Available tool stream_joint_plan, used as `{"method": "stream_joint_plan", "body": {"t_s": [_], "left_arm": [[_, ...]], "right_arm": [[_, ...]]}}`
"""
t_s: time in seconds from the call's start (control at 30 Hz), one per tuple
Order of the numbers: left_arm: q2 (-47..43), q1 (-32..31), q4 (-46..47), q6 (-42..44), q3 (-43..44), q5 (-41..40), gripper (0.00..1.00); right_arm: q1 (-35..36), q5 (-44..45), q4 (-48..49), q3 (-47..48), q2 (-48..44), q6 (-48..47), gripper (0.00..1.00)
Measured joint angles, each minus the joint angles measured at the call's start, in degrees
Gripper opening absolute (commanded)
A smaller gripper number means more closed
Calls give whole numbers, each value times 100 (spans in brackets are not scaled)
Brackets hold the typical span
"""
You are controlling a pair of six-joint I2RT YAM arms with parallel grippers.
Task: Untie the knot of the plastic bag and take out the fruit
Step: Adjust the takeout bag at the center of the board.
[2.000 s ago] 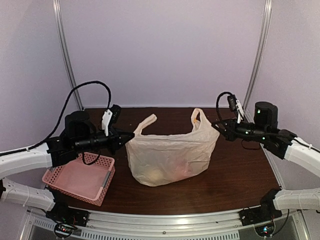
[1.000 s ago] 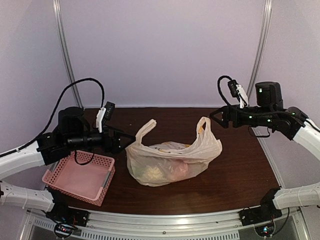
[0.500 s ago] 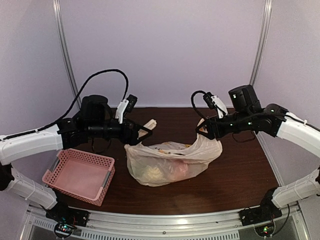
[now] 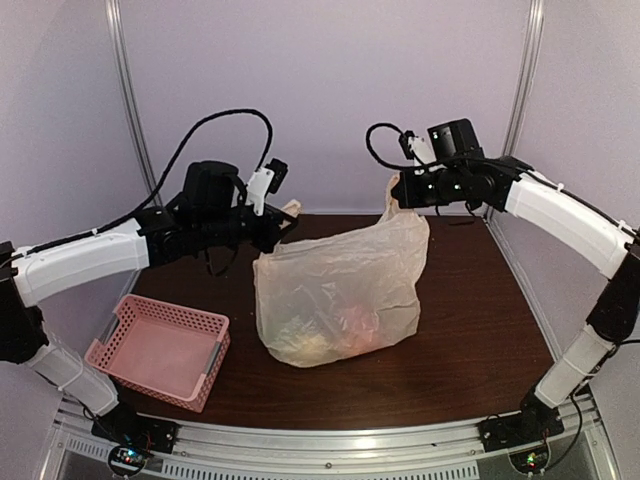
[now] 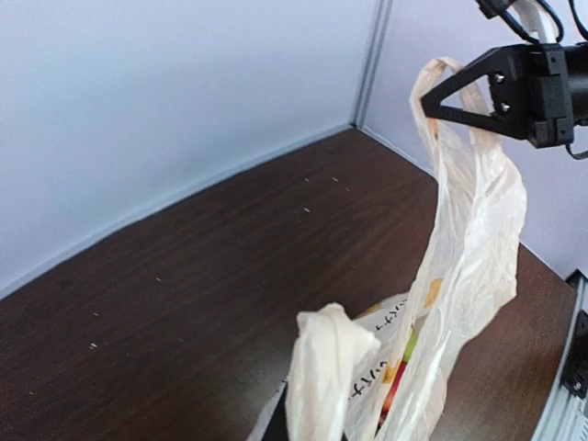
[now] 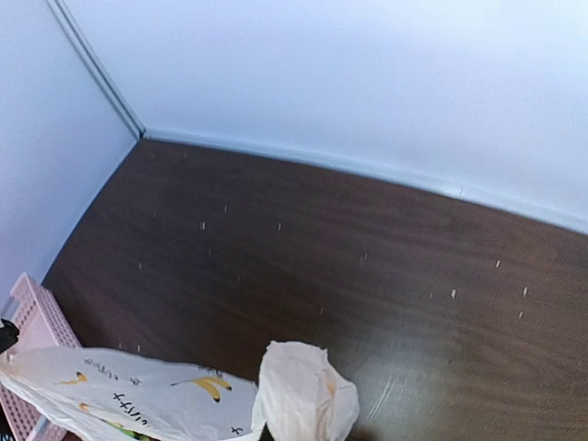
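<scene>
Top external view: left gripper (image 4: 287, 222) and right gripper (image 4: 396, 193), each pinched shut on an upper corner of the plastic bag (image 4: 335, 285), hold it upright on the table (image 4: 470, 330). Fruit (image 4: 322, 340) shows dimly through its bottom, near a pink basket (image 4: 160, 350).

We see the plastic bag (image 5: 469, 230) stretched between its two handles, which stand well apart. The far handle (image 5: 439, 78) is raised at upper right, pinched at the tip of the right gripper (image 5: 430, 107), whose black fingers (image 5: 469, 87) meet on it. The near handle (image 5: 326, 367) rises as a crumpled bunch from the bottom edge. Between them the mouth gapes, showing yellow-orange printed marks (image 5: 432, 292) and bits of green and red fruit (image 5: 397, 386); which kind we cannot tell. Beyond lies the dark brown table (image 5: 211, 266), with pale walls (image 5: 184, 92) behind.
</scene>
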Motion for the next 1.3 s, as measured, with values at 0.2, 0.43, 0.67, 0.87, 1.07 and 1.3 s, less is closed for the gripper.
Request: {"method": "stream_joint_plan", "body": {"t_s": [0.2,0.43,0.67,0.87,1.07,1.3], "left_arm": [[109,398,422,573,754,-841,0],[-697,297,2225,1019,-726,-540,0],[-660,315,2691,586,-2260,-26,0],[-791,315,2739,-72,-3056,103,6],[-1493,315,2730,-616,-3477,94,15],[-2415,315,2345,-1185,-3954,13,34]], "right_arm": [[-317,-31,601,1600,361,-332,0],[-203,-721,2402,-1176,-1886,-444,0],[494,-697,2966,-4787,-2885,236,0],[1276,-807,2597,-5438,-2894,629,0],[1283,-960,2608,-5438,-2922,772,26],[1316,-883,2028,-5401,-3180,748,72]]}}
